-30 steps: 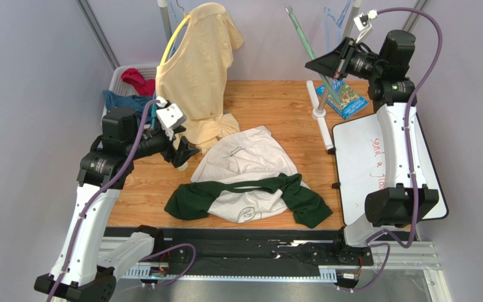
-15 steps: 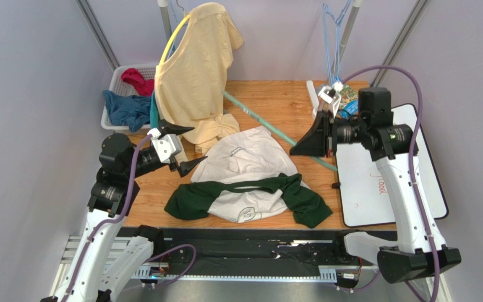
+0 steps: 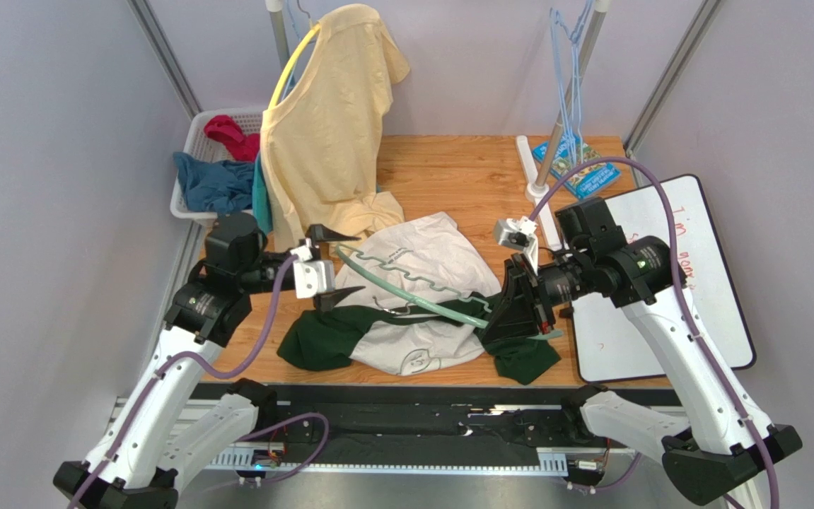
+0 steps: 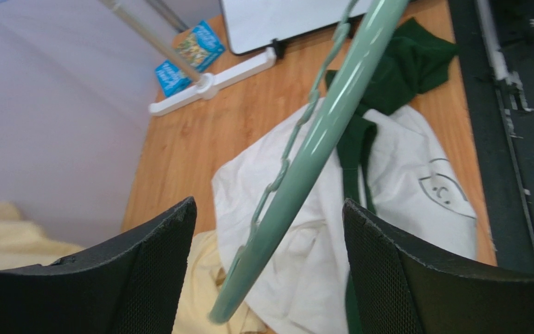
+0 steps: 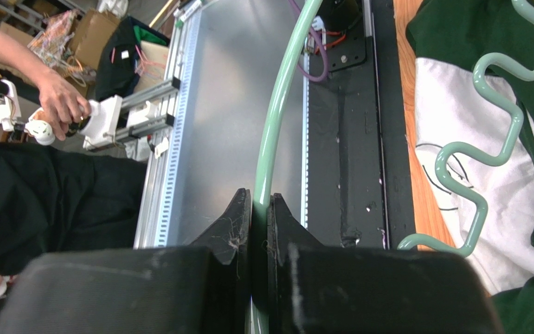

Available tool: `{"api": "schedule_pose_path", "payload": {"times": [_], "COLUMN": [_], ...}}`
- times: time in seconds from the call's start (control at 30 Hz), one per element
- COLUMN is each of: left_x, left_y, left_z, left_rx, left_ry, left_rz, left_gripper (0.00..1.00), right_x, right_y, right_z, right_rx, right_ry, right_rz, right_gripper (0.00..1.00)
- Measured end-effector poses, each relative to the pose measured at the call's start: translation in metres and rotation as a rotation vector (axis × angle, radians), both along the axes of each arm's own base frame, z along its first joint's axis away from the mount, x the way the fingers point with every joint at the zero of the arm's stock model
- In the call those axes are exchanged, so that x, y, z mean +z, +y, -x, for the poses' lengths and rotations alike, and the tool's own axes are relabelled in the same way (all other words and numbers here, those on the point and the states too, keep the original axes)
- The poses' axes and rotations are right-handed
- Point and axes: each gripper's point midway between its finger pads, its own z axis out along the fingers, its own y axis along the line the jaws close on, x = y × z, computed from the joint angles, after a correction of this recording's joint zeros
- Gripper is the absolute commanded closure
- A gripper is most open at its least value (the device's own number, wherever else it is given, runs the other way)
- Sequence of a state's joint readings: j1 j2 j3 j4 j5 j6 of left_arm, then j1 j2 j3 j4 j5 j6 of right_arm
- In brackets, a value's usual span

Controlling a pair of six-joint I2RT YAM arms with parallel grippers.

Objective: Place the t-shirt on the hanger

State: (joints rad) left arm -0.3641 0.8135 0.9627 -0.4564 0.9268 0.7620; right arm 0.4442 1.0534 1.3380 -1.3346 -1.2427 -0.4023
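Wooden bench surface carries the t-shirt, which lies crumpled at mid-bench with its green sleeves toward the near edge. The right gripper is pressed together on the hanger, pinching its smooth bar. The hanger extends across above the t-shirt, and its far end passes between the spread fingers of the left gripper without visible contact. Progress judgement: the hanger is in hand and positioned over the garment; threading it into the t-shirt is not yet started, and seating both shoulders remains. Legible text: red handwriting on the whiteboard reads "I'm" at the top, with much of the rest hidden by the right arm. The chest print and the blue box show graphics only, with no readable brand.
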Motion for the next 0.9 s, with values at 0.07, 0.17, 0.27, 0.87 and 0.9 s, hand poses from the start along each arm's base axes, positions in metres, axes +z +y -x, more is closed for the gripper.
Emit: {"api": "schedule_pose_path", "payload": {"times": [0.07, 0.17, 0.27, 0.87, 0.9], "left_x": [-0.013, -0.036, -0.05, -0.086, -0.086], "left_y": [-0.009, -0.021, -0.023, -0.008, -0.008], "left_z": [0.011, 0.022, 0.03, 0.035, 0.034], "left_rx": [-0.053, -0.113, -0.136, 0.159, 0.163], "left_ry": [0.019, 0.064, 0.115, 0.605, 0.608], "left_rz": [-0.043, -0.112, -0.151, -0.133, -0.135], "left_gripper": [0.45, 0.87, 1.0, 1.0, 1.0], "right_x": [-0.004, -0.011, -0.021, -0.002, 0.0], "right_y": [0.001, 0.004, 0.003, 0.032, 0.038], "right_z": [0.001, -0.001, -0.006, -0.095, -0.094], "right_rx": [0.014, 0.039, 0.03, -0.155, -0.137], "right_ry": [-0.005, -0.017, -0.023, -0.545, -0.556], "right_rz": [0.014, 0.036, 0.094, 0.211, 0.206], "right_gripper": [1.0, 1.0, 0.65, 0.03, 0.03]}}
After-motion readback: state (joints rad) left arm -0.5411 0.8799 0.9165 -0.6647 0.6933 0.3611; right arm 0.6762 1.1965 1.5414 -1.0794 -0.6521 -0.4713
